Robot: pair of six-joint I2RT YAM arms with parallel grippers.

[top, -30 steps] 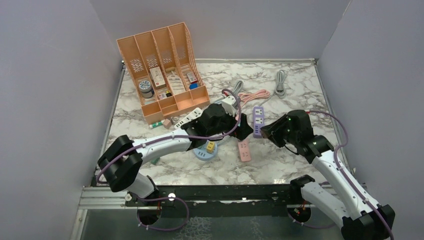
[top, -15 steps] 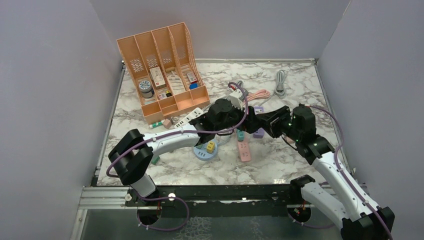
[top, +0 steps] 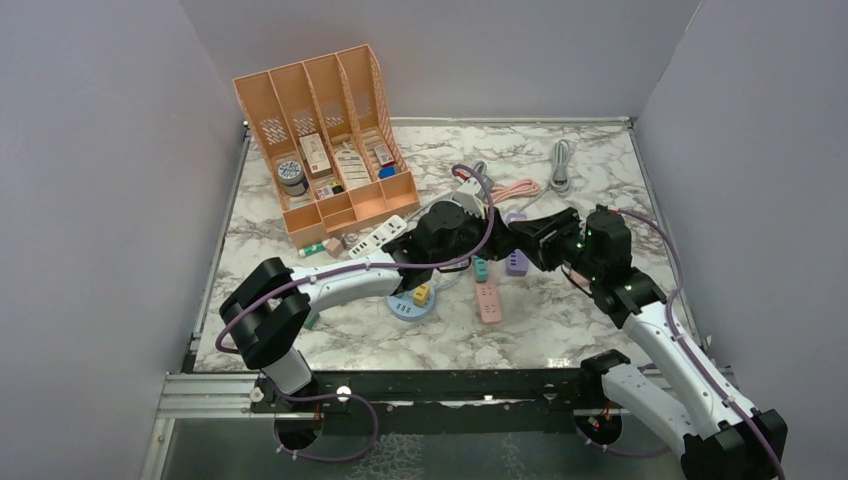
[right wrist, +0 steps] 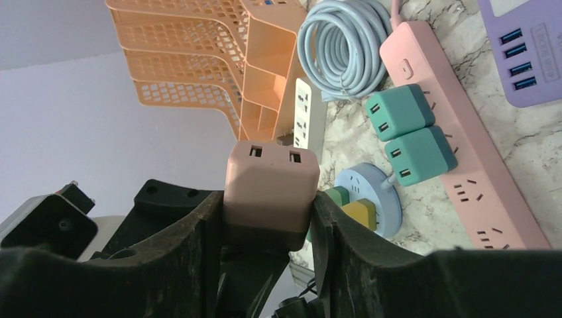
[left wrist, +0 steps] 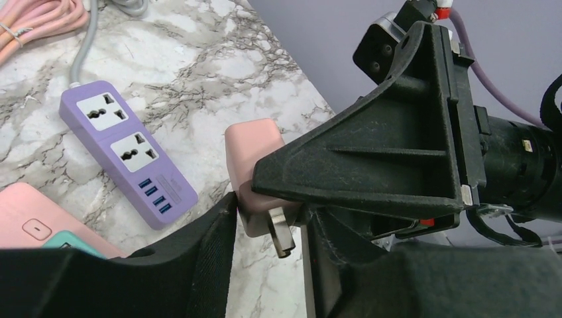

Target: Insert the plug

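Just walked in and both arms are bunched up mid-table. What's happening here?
It looks like a handover. The right gripper holds a pink plug by its sides, USB ports facing its camera. The left gripper looks closed on the pronged end, so both have it, lifted above the table. It is not in any socket yet; the purple strip lies below with both outlets free.

An orange organizer (top: 320, 140) is stood on the marble desk (top: 560, 330). A white power strip (top: 377, 236) is laid just before it, a round blue socket (top: 405, 309) nearer still, a coiled grey cable (top: 560, 165) well to its right.
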